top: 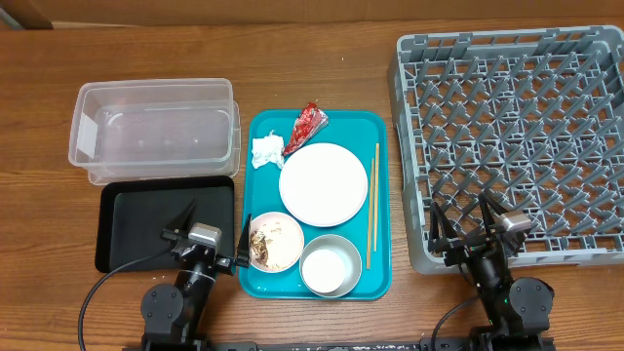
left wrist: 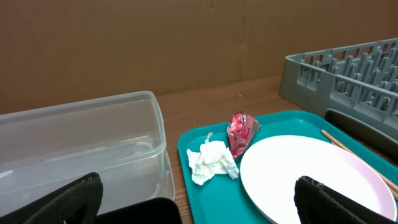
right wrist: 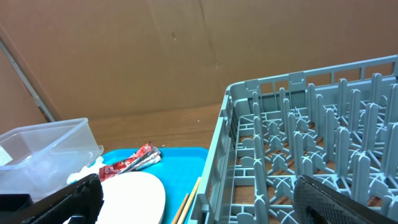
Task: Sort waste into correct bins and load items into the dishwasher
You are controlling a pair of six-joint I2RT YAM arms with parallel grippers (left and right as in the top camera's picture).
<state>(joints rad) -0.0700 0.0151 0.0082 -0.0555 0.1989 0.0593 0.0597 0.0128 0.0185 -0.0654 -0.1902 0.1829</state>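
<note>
A: Starting at the left, where are the bins?

B: The clear tub (top: 156,88) sits at the far left, and the black tray (top: 132,229) lies right in front of it. Both look bare. The left gripper (top: 219,214) hovers over the black tray's right end, jaws spread wide, holding nothing.

A: So waste comes first?

B: That's my reading, since nothing looks sorted yet. On the teal tray (top: 346,125), the crumpled tissue (top: 267,151) and the red wrapper (top: 308,124) lie in the far left corner, close by the plate (top: 323,183). The tissue is nearest the tub, so I'd take it first. Come straight down over its middle and close fully, because it's soft. Then lift clear before swinging across, so it doesn't drag the wrapper.

A: And the wrapper?

B: It's shiny and crinkled, broad at its far end and tapering toward the plate. I'd pinch the broad end across its width, keeping the fingers off the plate's rim.

A: What else is on the tray?

B: The bowl (top: 276,242), near left, holds brown scraps and pale grains, so it needs emptying before loading. The cup (top: 330,265) sits just right of it and looks empty. The chopsticks (top: 372,205) lie side by side along the right edge.

A: And at the far right?

B: The grey dish rack (top: 405,146) has its pegs upright and nothing loaded. The right gripper (top: 458,205) hovers over its near left corner, jaws wide and empty.
</note>
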